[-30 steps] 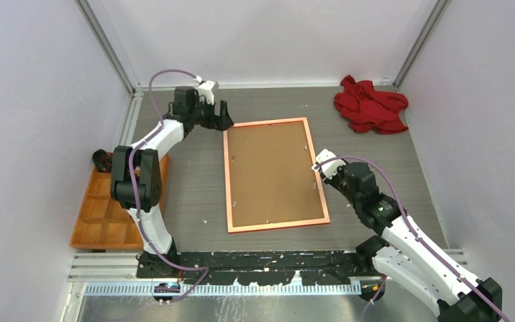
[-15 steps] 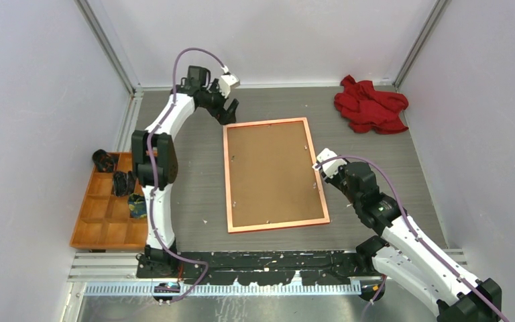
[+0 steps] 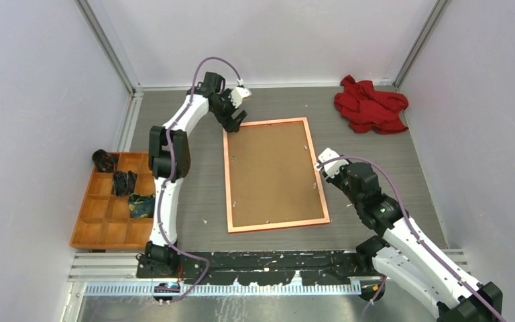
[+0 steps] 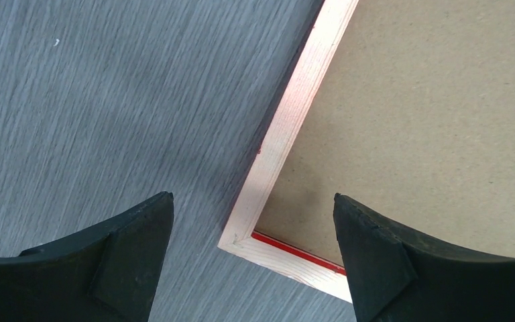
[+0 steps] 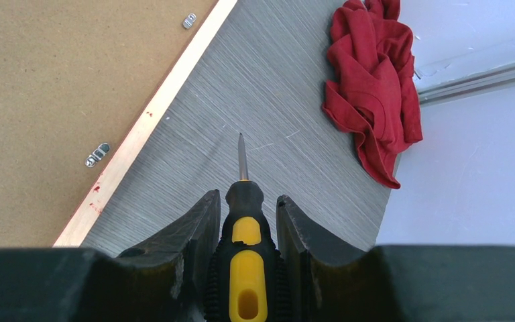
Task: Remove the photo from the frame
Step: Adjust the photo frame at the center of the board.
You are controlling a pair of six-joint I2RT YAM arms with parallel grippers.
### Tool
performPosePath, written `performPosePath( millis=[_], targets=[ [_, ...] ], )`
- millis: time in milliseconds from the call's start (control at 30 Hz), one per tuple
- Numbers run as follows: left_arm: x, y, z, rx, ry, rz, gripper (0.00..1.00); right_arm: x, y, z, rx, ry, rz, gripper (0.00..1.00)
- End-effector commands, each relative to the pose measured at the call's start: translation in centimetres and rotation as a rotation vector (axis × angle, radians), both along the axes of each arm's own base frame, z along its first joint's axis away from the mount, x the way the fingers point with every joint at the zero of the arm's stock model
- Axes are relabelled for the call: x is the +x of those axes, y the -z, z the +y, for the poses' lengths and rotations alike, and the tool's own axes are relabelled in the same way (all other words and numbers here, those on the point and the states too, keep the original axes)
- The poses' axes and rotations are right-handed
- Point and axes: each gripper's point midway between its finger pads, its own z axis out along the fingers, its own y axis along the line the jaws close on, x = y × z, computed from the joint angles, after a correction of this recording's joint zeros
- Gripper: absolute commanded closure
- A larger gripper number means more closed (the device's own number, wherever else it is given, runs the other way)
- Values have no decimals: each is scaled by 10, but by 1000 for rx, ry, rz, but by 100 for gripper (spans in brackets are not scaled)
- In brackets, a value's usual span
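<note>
Now the grey surface (image 4: pixel 107 100) carries the frame (image 4: pixel 294 121), lying back-up in the middle with the brown backing board (image 4: pixel 429 121) in it. The photo does not show. Since a second ago the left gripper (image 4: pixel 251 201) has swung right and hangs over the frame's far left corner, jaws spread wide, holding nothing. The right gripper (image 5: pixel 247 201) has stayed beside the frame's right edge, jaws clamped on a yellow-black screwdriver (image 5: pixel 241 235).
</note>
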Motion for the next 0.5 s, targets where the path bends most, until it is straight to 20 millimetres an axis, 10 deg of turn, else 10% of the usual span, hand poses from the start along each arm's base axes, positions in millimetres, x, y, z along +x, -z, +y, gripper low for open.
performPosePath(
  millis=[0,467],
  targets=[
    [6,-2,5,52,31,-16,10,4,-14,1,22,-4,-56,99],
    [-2,29,21,161,63,47,15,2,-13,2,18,-21,-56,99]
  ],
)
